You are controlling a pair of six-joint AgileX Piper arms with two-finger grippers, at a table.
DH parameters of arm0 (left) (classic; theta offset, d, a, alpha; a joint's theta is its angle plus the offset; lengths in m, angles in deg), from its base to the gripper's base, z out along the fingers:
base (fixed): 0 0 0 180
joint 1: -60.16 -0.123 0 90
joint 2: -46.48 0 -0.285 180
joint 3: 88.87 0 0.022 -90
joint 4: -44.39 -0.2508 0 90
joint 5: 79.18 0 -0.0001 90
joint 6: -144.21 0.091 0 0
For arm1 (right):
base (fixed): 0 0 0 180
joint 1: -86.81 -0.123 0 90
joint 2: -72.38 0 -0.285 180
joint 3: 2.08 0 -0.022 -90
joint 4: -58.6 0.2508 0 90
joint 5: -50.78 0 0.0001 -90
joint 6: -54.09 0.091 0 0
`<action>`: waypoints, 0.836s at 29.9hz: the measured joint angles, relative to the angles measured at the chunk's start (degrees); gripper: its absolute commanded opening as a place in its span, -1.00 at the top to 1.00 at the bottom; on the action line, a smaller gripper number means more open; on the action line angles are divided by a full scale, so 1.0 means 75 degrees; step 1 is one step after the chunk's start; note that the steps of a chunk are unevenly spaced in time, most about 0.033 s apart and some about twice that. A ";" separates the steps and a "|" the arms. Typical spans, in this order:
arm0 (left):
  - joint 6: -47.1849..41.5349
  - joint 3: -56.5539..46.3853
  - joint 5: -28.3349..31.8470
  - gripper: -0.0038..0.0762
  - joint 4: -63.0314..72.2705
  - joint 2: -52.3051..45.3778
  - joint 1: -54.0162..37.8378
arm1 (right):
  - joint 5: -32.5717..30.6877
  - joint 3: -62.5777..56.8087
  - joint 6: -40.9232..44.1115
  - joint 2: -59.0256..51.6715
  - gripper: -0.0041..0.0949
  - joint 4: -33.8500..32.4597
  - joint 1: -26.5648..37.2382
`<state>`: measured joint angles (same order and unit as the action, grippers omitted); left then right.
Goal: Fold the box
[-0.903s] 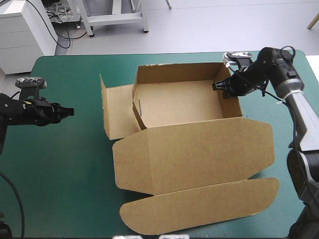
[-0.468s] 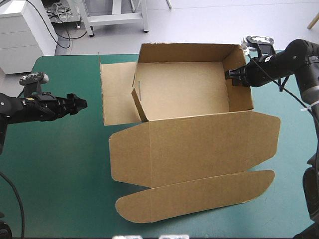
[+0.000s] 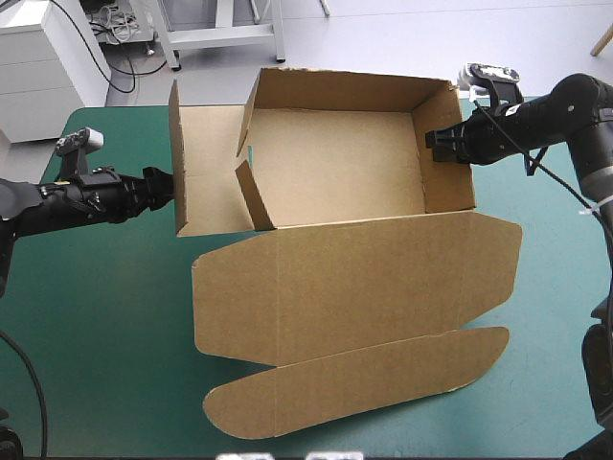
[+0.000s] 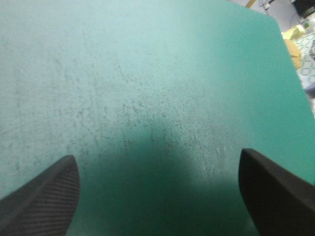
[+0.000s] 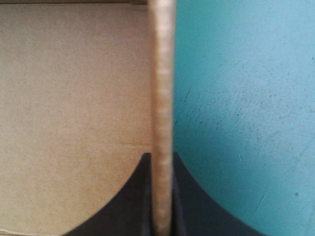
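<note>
So the brown box (image 3: 335, 182) is held up far-middle over the teal-green cover (image 3: 105, 316), walls up, lid (image 3: 364, 278) flat on the near side, right gripper (image 3: 433, 146) clamped on its right wall (image 3: 448, 180), left gripper (image 3: 169, 187) spread open just beside the left flap (image 3: 206, 172).

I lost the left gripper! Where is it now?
In the high view, the left gripper, open, is over the left side of the table, beside the box's folded-out left flap.

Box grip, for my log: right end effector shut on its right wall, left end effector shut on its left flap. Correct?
No. The left end effector is open, holding nothing: the left wrist view shows only teal-green cover between its fingers. The right end effector is shut on the box's right wall.
</note>
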<state>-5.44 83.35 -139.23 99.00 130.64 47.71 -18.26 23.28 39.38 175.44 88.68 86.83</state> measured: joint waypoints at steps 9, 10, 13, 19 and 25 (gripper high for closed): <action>0.0560 0.0008 -0.0387 -0.64 0.0701 0.0000 0.0000 | 0.0182 0.0000 0.0139 0.0478 0.96 -0.0194 -0.0314; 0.0591 0.0008 -0.0428 -0.64 0.0736 0.0000 0.0000 | 0.0282 0.0000 0.0185 0.0556 0.96 -0.0286 -0.0438; 0.0657 0.0008 -0.0530 -0.64 0.0844 0.0000 0.0000 | 0.0592 0.0000 0.0331 0.0743 0.96 -0.0524 -0.0808; 0.0702 0.0008 -0.0719 -0.64 0.0890 0.0000 0.0000 | 0.1013 0.0000 0.0532 0.1125 0.96 -0.0582 -0.1359; 0.0734 0.0014 -0.0979 -0.64 0.0927 0.0000 0.0000 | 0.1484 0.0000 0.0664 0.1408 0.96 -0.0593 -0.1826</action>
<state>0.06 83.45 -146.58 105.96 130.64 47.71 -7.12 23.28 44.36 186.00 84.24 73.13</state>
